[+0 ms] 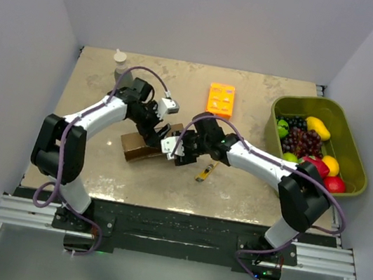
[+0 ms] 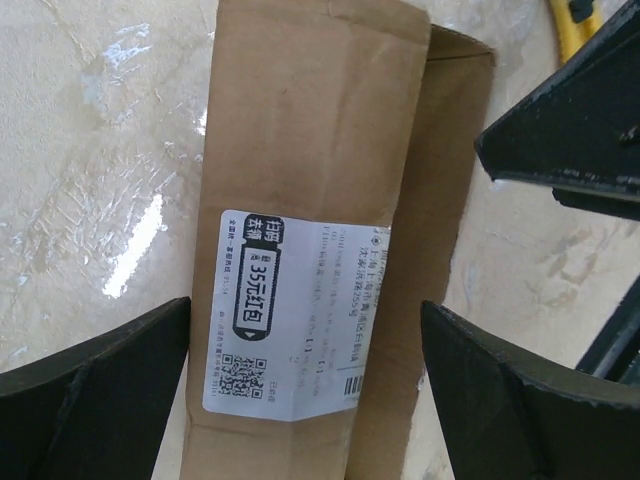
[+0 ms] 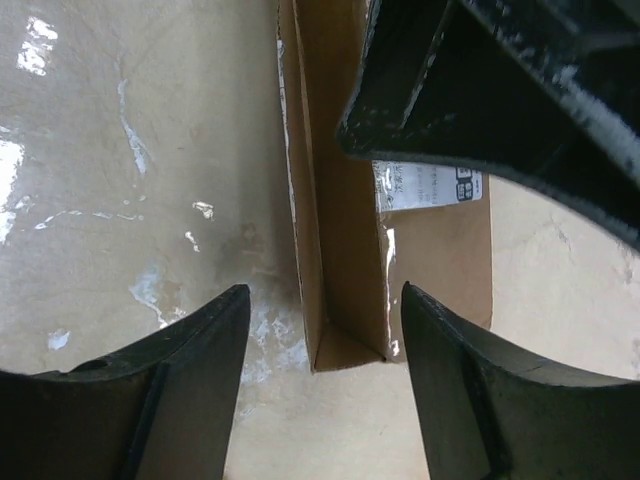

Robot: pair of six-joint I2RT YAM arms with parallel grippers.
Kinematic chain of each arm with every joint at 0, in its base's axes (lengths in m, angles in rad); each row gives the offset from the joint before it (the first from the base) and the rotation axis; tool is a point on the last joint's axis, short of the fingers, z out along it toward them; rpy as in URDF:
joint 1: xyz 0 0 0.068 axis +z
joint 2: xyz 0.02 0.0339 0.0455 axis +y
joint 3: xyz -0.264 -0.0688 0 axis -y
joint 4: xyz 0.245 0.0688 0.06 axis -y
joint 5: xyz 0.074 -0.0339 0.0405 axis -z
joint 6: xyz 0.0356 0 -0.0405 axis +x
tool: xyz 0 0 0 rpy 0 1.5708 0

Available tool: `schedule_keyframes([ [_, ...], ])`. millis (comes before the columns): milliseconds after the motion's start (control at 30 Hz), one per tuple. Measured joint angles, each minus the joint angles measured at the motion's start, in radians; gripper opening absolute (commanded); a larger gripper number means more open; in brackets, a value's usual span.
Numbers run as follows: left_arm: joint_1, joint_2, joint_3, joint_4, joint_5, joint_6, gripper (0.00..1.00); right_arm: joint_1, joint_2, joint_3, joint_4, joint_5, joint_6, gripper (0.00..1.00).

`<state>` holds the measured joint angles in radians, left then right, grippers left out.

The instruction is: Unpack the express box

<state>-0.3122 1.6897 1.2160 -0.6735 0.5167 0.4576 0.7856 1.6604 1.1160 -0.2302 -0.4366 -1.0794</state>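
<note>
The express box (image 1: 141, 147) lies flat on the table (image 1: 249, 192) just left of centre, between the two arms. Its long axis runs roughly left to right across my overhead view, tilted a little. It is plain brown cardboard, slim and elongated, with a white printed label (image 2: 295, 310) on the upper face. The long front side is already open, showing a narrow hollow between thin walls. The left gripper (image 2: 305, 330) hangs over the labelled middle with its fingers spread as wide as they go, one on each long side of the carton, gripping nothing. The right gripper (image 3: 325, 288) sits over the closed right end, looking down at a slant at the box's open side, jaws partly apart and empty. I cannot tell from its wrist view whether one finger brushes the cardboard. I judge both arms equally close, the left placed to pin the body and the right to reach the mouth. Just right of the box lies a small yellow-handled tool (image 1: 205, 173), likely a cutter. Farther back are an orange flat box (image 1: 221, 98) and a pale bottle (image 1: 120, 62), and a green bin (image 1: 355, 149) of fruit stands at the right edge.
</note>
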Motion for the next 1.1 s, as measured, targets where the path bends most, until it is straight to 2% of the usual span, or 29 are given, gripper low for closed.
schedule_keyframes([
  [233, -0.009, 0.000, -0.018, 0.058, -0.086, -0.027, 1.00, 0.002, 0.062, -0.013, 0.051, 0.020, -0.061, 0.57],
  [333, -0.009, 0.010, -0.018, 0.064, -0.086, -0.032, 0.97, 0.003, 0.079, -0.027, 0.068, 0.032, -0.077, 0.52],
  [533, -0.009, 0.084, -0.011, 0.057, -0.063, -0.052, 0.90, 0.007, 0.085, -0.067, 0.133, 0.037, -0.117, 0.49],
  [633, -0.009, 0.124, 0.006, 0.043, -0.035, -0.053, 0.88, 0.011, 0.090, -0.087, 0.159, 0.054, -0.132, 0.33],
  [667, -0.009, 0.137, 0.018, 0.039, -0.024, -0.053, 0.87, 0.013, 0.095, -0.092, 0.174, 0.059, -0.138, 0.21],
  [800, -0.003, 0.184, 0.078, -0.004, 0.019, -0.046, 0.85, 0.018, 0.117, -0.116, 0.233, 0.089, -0.162, 0.00],
  [933, 0.023, 0.242, 0.150, -0.051, 0.091, -0.039, 0.84, 0.016, 0.098, -0.152, 0.277, 0.114, -0.183, 0.00],
  [1100, 0.137, 0.308, 0.225, -0.094, 0.226, -0.030, 0.87, -0.011, 0.014, -0.160, 0.261, 0.117, -0.217, 0.00],
])
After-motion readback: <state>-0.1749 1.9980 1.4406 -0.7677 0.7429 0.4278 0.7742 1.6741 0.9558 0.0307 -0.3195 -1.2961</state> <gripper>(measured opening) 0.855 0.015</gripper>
